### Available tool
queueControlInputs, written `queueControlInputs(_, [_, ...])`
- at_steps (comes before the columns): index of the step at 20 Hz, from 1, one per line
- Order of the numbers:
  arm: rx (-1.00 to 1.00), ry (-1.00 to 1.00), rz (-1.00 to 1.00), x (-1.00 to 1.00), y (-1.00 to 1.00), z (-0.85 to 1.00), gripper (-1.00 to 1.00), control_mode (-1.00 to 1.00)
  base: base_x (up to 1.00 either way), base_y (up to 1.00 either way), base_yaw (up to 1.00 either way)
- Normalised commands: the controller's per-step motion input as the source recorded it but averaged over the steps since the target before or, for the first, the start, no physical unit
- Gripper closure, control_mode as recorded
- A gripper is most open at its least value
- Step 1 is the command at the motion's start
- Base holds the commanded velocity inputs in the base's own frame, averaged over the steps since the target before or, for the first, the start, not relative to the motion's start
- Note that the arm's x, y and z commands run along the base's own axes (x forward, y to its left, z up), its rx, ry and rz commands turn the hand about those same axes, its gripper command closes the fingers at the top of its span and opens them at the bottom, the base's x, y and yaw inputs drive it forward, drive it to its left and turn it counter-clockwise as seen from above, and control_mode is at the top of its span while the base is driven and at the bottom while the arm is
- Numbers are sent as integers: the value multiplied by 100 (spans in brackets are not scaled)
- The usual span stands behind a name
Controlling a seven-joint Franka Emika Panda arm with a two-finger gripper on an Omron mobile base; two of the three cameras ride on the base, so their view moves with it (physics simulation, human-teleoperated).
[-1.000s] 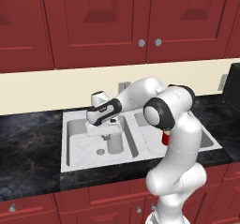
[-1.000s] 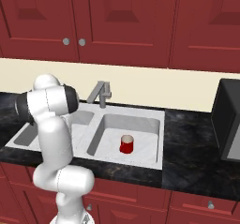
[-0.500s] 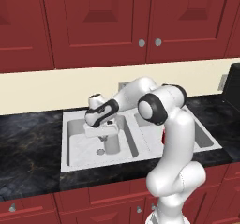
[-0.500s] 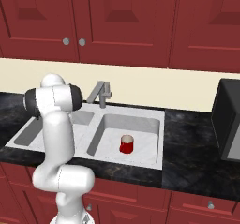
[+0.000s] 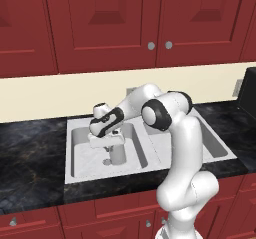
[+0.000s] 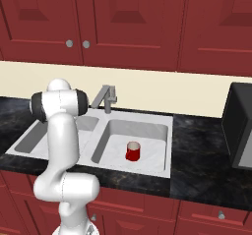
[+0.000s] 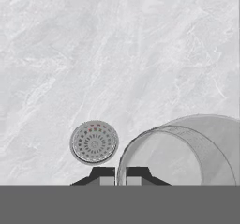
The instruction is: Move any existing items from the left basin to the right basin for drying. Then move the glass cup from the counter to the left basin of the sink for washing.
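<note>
Our arm has swung lower into the left basin (image 5: 82, 155), mid-left of frame; the hand (image 7: 121, 175) pinches the glass cup (image 5: 117, 154) by its rim, keeping it upright beside the drain (image 7: 94, 142).

**Marble, smoky glass and glossy wood**

The left basin (image 7: 117, 45) is pale grey marble with soft veins, and its drain (image 7: 94, 143) is perforated metal. The glass cup (image 7: 178, 153) is translucent and smooth. The counter (image 6: 206, 155) is black veined stone, and the cabinets (image 5: 100, 23) are glossy red wood.
</note>
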Motion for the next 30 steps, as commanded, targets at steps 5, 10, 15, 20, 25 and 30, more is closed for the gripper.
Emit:
queueControlInputs(5, [0,-1,0,1,9,-16,100,-100,0,0,0])
queueControlInputs(10, [0,-5,0,-3,5,-11,100,-100,0,0,0])
queueControlInputs(15, [3,-4,-4,-38,-1,-11,100,-100,0,0,0])
queueControlInputs(20, [8,-11,-7,-47,-7,-14,100,-100,0,0,0])
queueControlInputs(25, [6,-16,-4,-39,0,-22,-100,-100,0,0,0])
queueControlInputs(30, [5,-17,-3,-24,-1,-8,-100,-100,0,0,0])
